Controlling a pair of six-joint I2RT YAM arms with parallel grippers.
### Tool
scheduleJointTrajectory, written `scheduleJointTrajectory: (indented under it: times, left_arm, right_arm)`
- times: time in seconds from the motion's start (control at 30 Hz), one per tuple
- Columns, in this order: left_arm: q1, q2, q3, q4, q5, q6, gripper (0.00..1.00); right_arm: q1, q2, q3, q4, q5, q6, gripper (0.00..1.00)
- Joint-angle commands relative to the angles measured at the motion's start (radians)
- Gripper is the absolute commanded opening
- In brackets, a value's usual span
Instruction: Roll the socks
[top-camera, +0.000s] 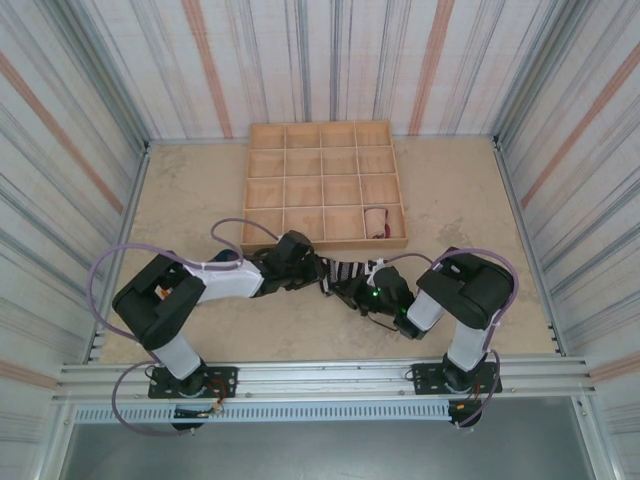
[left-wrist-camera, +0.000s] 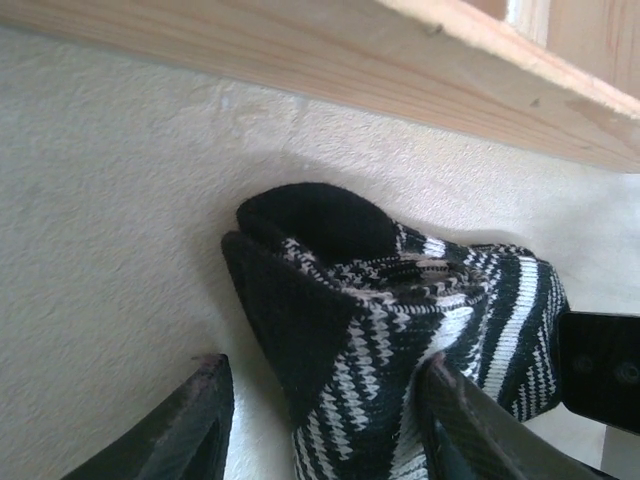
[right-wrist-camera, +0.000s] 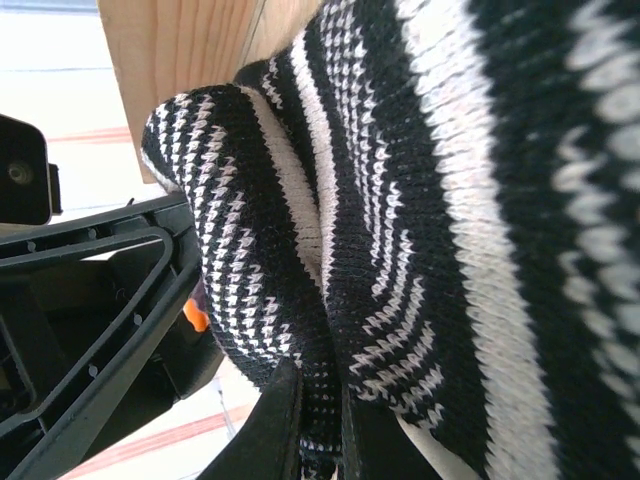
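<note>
The black-and-white striped sock lies bunched on the table just in front of the wooden tray, stretched between my two grippers. My left gripper straddles its dark-cuffed end. The left gripper is open: its right finger touches the knit, while the left finger stands clear of it with bare table between. My right gripper is shut on a thin fold of the striped sock, with both fingers pressed tight against it. A rolled peach sock sits in the tray's front right compartment.
The wooden tray, divided into several compartments, stands close behind the sock; its front wall is just beyond my left gripper. Striped walls enclose the table. A small dark bluish patch shows by the left arm, too small to identify.
</note>
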Motion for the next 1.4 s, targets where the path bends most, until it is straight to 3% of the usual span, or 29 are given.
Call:
scheduleJointTrajectory:
  times: [0.0,0.27,0.4,0.57,0.77,0.93,1.13,1.37]
  left_arm:
    - [0.001,0.041,0.014,0.003,-0.013,0.018,0.47]
    - [-0.001,0.079,0.025,0.026,-0.008,-0.002,0.15]
    - [-0.001,0.071,0.023,-0.015,-0.022,-0.02,0.01]
    - [-0.011,0.003,0.008,-0.134,-0.075,-0.06,0.0]
    - [-0.045,-0.095,-0.029,-0.275,-0.172,-0.181,0.0]
    - [-0.102,-0.167,-0.114,-0.248,-0.228,-0.319,0.0]
    - [-0.182,-0.196,-0.203,-0.195,-0.283,-0.472,0.0]
    - [-0.214,-0.252,-0.23,-0.218,-0.312,-0.504,0.0]
  right_arm:
    - [-0.017,0.028,-0.045,-0.389,0.038,-0.028,0.0]
    - [-0.023,-0.08,-0.013,-0.526,0.044,-0.103,0.01]
    - [-0.013,-0.207,0.031,-0.673,0.062,-0.231,0.16]
    - [0.078,-0.483,0.174,-1.099,0.23,-0.536,0.4]
    - [0.166,-0.634,0.253,-1.255,0.34,-0.768,0.62]
    - [0.299,-0.598,0.315,-1.256,0.488,-0.918,0.65]
    - [0.491,-0.469,0.344,-1.097,0.682,-1.08,0.63]
    - [0.55,-0.329,0.357,-1.014,0.758,-1.101,0.59]
